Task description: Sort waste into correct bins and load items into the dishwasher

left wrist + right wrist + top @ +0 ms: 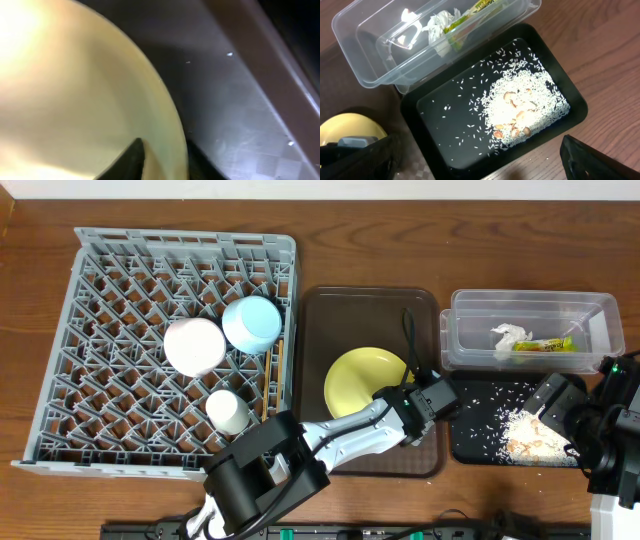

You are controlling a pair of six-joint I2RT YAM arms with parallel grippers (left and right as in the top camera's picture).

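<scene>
The dish rack (110, 290) takes up the left of the surface. It already holds the pink bowl (194, 345), the blue bowl (252, 323) and the white cup (229, 412), all mouth down. What look like the chopsticks (274, 380) stand along its right side.

Just right of the rack is the brown tray (340, 320), where the yellow plate (362, 378) lies flat. It is round, smooth and glossy, with a thin raised rim, and nothing shows on it. The left hand (418, 408) sits at the plate's right edge, with the arm reaching across the front of the tray. In the wrist view one finger (129, 159) lies over the inside of the rim and a dark shape sits outside it. I cannot tell whether the hand is pinching the rim. The rack lies directly left of the plate, beyond the tray's lip, so I judge the coming move a lift and a carry leftward. The left arm is the nearer one.

Further right, the clear tub (470, 310) holds the napkin (510, 337) and the wrapper (545, 346). In front of it, the black tray (470, 440) holds the rice (530, 435). The right hand (480, 167) hovers over that tray's near edge, spread wide and holding nothing.
</scene>
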